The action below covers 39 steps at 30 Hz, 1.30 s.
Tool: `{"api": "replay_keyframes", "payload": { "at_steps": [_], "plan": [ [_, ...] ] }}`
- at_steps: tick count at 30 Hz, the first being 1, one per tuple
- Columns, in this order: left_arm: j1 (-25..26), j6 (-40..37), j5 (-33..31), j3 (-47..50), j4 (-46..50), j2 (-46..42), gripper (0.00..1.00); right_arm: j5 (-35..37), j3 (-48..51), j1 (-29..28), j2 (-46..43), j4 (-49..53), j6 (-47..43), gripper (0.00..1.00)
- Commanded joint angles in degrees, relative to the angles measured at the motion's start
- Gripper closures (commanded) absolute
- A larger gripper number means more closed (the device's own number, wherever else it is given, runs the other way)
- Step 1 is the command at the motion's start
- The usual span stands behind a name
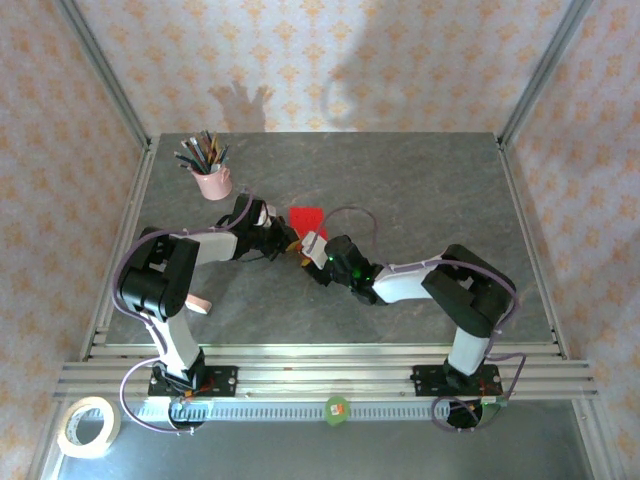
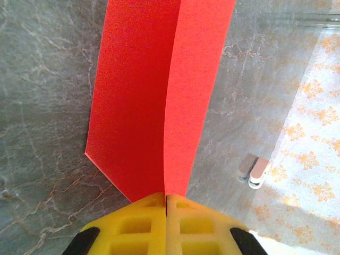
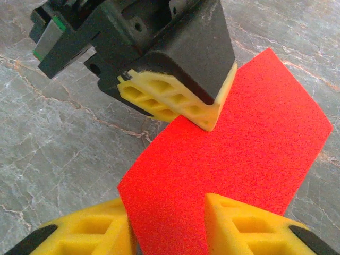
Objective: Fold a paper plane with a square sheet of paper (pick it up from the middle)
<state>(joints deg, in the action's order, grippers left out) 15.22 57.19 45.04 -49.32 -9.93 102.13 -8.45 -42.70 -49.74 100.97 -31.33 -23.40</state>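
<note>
Closest in, from the left wrist, we see the left tool [image 2: 166, 199] with its yellow fingers pressed together on the paper plane [image 2: 143, 95]. Its red layers run away from us over the grey worktop [image 2: 42, 106], with one long crease down the middle.

The right wrist adds what that view cannot: the right tool [image 3: 166, 206] has its fingers apart, with the red strip passing between them. Beyond it we see the left tool's pinch from the side.

From above, both tools meet at mid-worktop and a red corner pokes out just behind them. Farther back stands a pink cup [image 1: 212, 183] holding dark pens.

The paper's far end is cut off in the left wrist view, and from above the arms cover most of it. The right fingers do not press the paper yet. A small pale object [image 2: 255, 171] near the wall is too blurred to name.
</note>
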Motion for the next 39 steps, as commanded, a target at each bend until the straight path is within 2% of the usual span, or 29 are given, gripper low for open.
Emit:
{"api": "replay_keyframes", "payload": {
  "at_steps": [1, 4, 8, 12, 19, 21, 29, 39],
  "plan": [
    [0.0, 0.5, 1.0, 0.5, -1.7, 1.1, 0.94, -1.2, -1.7, -0.3, -0.6, -0.4, 0.5, 0.66],
    [-0.1, 0.4, 1.0, 0.8, -1.5, 1.0, 0.94, -1.2, -2.0, -0.3, -0.2, -0.2, 0.5, 0.69],
    [-0.1, 0.1, 0.5, 1.1, -0.9, 0.6, 0.93, -2.3, -2.2, -0.4, 0.0, 0.9, 0.4, 0.79],
    [-0.5, -1.2, -1.9, 0.8, 1.6, -0.6, 0.83, -4.0, -2.1, -0.3, -0.1, 2.7, 0.8, 0.89],
    [-2.6, -9.4, -10.1, -4.4, 13.5, -5.1, 0.70, -7.7, -1.6, -0.3, -0.6, 6.5, 4.0, 0.93],
    [-2.6, -10.7, -10.0, -6.1, 14.1, -5.4, 0.69, -9.5, -1.6, -0.2, -0.6, 7.6, 5.6, 0.93],
    [2.9, -11.8, -8.5, -12.6, 13.8, 1.9, 0.70, -13.3, -1.1, 0.4, -1.0, 9.3, 12.6, 0.93],
    [6.4, -16.7, -10.5, -21.8, 20.5, 13.6, 0.79, -17.0, -1.3, 2.7, -1.6, 10.2, 19.5, 0.92]
  ]
}}
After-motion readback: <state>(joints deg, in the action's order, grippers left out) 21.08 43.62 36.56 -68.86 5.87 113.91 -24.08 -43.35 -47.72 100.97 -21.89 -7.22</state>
